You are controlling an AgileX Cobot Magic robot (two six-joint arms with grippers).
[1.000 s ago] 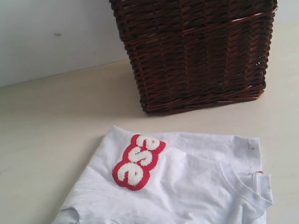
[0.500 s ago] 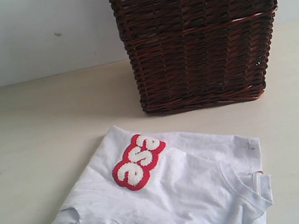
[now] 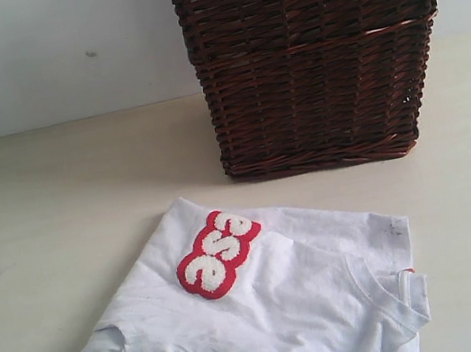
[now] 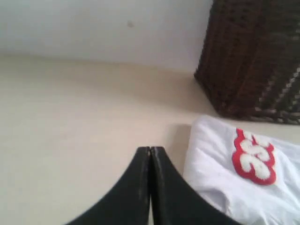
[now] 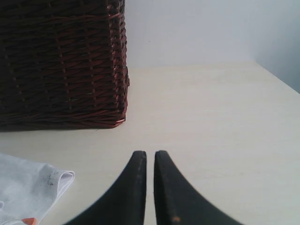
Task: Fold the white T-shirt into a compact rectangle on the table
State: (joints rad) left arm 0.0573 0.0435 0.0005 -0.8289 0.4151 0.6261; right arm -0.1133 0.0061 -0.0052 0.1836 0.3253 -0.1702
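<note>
The white T-shirt (image 3: pixel 314 308) lies folded into a rough rectangle on the table (image 3: pixel 39 201), its red patch (image 3: pixel 219 254) facing up. It is nearer the front edge than the wicker basket (image 3: pixel 316 61), which stands by the far edge. The left gripper (image 4: pixel 150 149) has its fingers pressed together, empty, well above the table. The right gripper (image 5: pixel 150 153) shows only a thin slit between its fingers and holds nothing.

One T-shirt (image 3: pixel 269 316), one red patch (image 3: pixel 219 253), one orange tag (image 5: pixel 29 220), one basket (image 3: pixel 314 53), one table (image 3: pixel 55 189). Two grippers: the left gripper (image 4: pixel 150 149) and the right gripper (image 5: pixel 150 153), each with two black fingers (image 4: pixel 133 197).
</note>
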